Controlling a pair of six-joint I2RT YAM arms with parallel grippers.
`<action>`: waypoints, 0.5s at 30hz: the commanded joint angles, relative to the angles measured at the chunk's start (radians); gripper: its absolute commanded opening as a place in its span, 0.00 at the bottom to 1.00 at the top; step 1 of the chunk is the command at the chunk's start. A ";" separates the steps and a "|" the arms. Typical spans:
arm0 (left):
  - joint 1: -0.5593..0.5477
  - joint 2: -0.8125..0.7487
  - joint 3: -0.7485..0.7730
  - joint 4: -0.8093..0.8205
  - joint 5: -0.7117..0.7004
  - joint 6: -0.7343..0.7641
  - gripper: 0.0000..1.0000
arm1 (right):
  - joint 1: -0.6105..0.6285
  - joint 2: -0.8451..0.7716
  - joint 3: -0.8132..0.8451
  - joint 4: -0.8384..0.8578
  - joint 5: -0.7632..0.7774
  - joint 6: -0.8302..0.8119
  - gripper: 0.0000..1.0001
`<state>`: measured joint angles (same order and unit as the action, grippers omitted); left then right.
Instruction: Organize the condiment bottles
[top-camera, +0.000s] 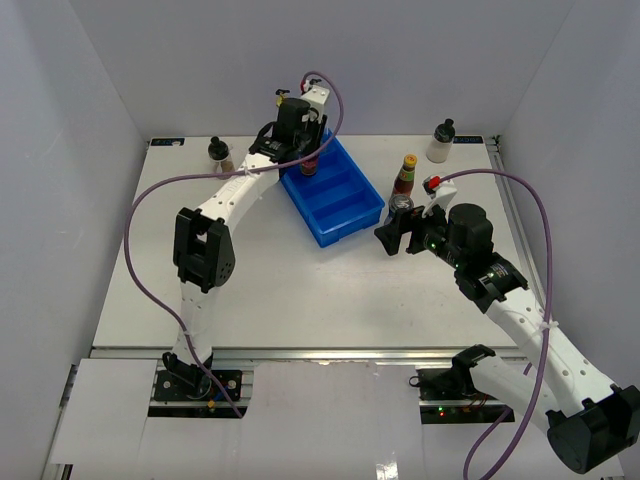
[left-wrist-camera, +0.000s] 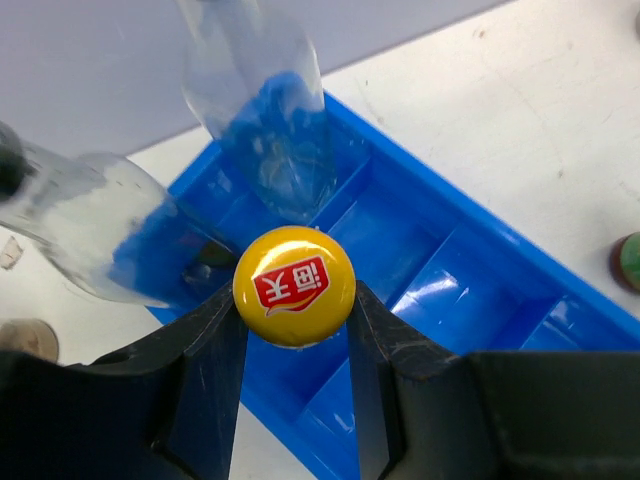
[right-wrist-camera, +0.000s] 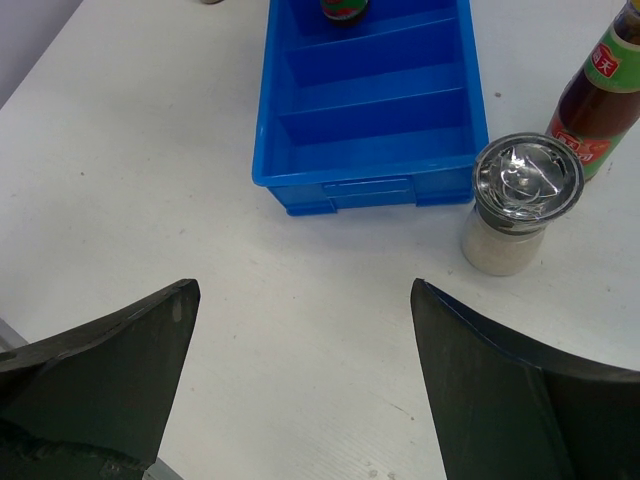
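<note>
A: Top external: our left gripper (top-camera: 305, 152) holds a sauce bottle (top-camera: 308, 167) at the tray's (top-camera: 350, 210) far compartment.
B: Left wrist: its yellow cap (left-wrist-camera: 294, 285) sits clenched between our fingers (left-wrist-camera: 210, 340), probably to keep it upright.
A: Right wrist: our right gripper (right-wrist-camera: 302, 295) gapes empty, a squat jar (right-wrist-camera: 520, 205) beyond its right finger.

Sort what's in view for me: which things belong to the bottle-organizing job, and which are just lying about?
Job: sauce bottle in left claw; second sauce bottle; clear bottle; other clear bottle; shiny-lidded jar; black-capped jar; white bottle.
Just there: blue tray, their holder; purple cables.
</note>
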<state>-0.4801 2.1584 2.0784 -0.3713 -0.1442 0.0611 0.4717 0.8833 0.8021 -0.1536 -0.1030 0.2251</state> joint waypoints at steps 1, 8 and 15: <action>-0.005 -0.039 -0.058 0.173 -0.017 0.024 0.00 | -0.002 -0.014 -0.003 0.051 0.020 -0.019 0.92; -0.005 -0.043 -0.116 0.215 -0.026 0.029 0.00 | -0.002 -0.009 -0.004 0.049 0.026 -0.022 0.92; -0.005 -0.020 -0.104 0.190 -0.034 0.015 0.02 | -0.002 -0.001 0.012 0.044 0.028 -0.023 0.93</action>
<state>-0.4805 2.1749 1.9438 -0.2646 -0.1555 0.0782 0.4717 0.8837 0.8021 -0.1539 -0.0846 0.2202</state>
